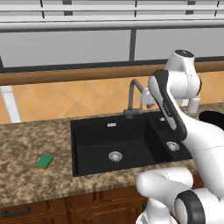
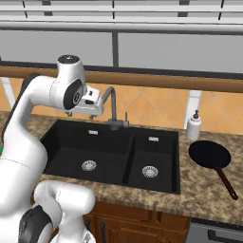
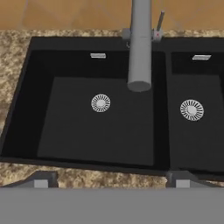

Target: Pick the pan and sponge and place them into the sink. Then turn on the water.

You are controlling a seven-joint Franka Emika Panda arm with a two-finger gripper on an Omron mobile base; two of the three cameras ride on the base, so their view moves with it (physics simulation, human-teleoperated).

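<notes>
The black double-basin sink (image 1: 92,131) (image 2: 66,137) (image 3: 26,100) is set in the granite counter, and its dark grey gooseneck faucet (image 1: 132,94) (image 2: 112,105) (image 3: 140,48) arches over the larger basin. My gripper (image 2: 91,110) (image 3: 111,181) hangs high over the sink near the spout, open, with nothing between its fingertips (image 3: 41,180). The green and yellow sponge (image 1: 44,161) lies on the counter left of the sink. The black pan (image 2: 210,155) rests on the counter right of the sink, its wooden handle toward the front edge. No water is in view.
A white soap dispenser (image 2: 193,126) stands behind the pan by the tiled wall. A silver drain (image 3: 101,103) sits in the larger basin, another drain (image 3: 191,110) in the smaller one. Wooden cabinet fronts (image 1: 52,210) run below the counter edge.
</notes>
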